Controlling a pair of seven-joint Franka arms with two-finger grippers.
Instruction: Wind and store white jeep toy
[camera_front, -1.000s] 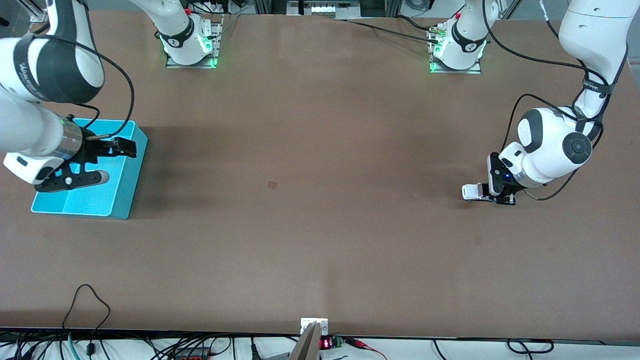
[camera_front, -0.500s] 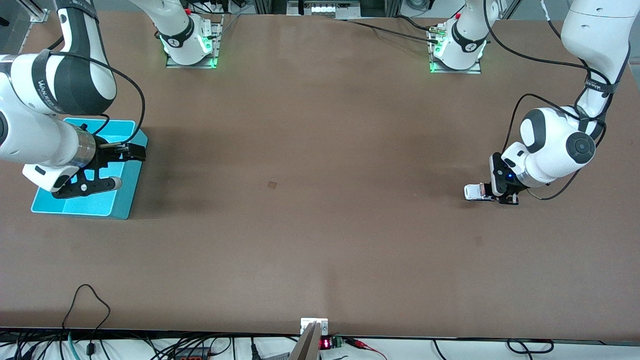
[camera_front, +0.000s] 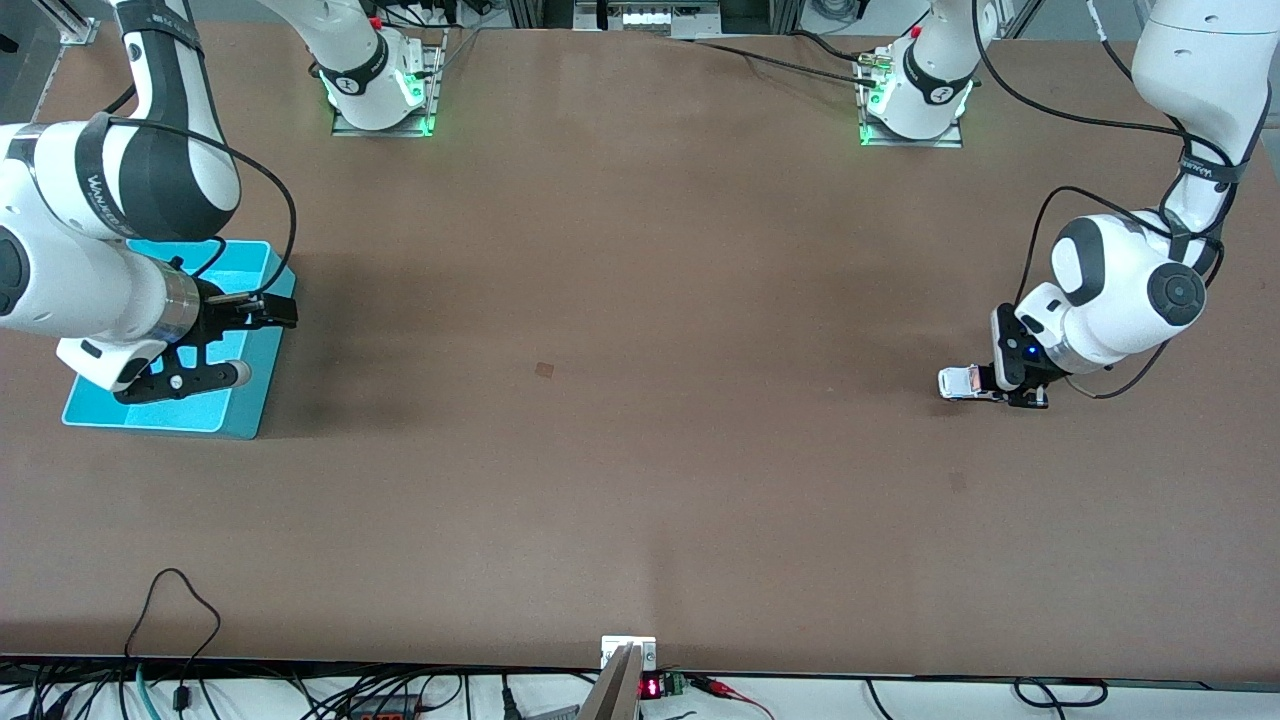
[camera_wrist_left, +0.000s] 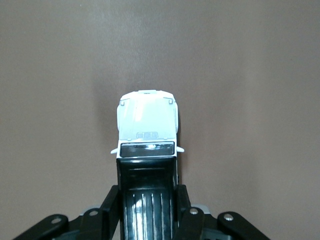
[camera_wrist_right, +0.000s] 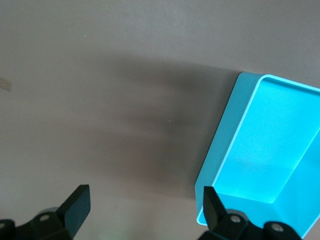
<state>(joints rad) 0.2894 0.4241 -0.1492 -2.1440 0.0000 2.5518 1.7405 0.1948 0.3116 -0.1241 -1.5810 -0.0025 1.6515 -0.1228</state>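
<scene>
Hovering over the turquoise plastic bin (camera_front: 232, 410), right gripper (camera_front: 232, 345) spread wide, nothing held; bin's rim edge directly under the fingers (camera_wrist_right: 76, 206), open tabletop (camera_front: 620, 400) just past them. Waiting there.

Clamped on the small white jeep toy with black roof panel (camera_front: 962, 383): left gripper (camera_front: 1008, 388), down at the table near the left arm's end, fingers (camera_wrist_left: 111, 207) pinching the rear flanks. Long axis in line with the gripper, hood (camera_wrist_left: 147, 117) pointing straight out from the fingertips toward the bin's end. Looks like wheels on the table, so probably the wind-up pull-back; left arm far closer, bin well apart.
</scene>
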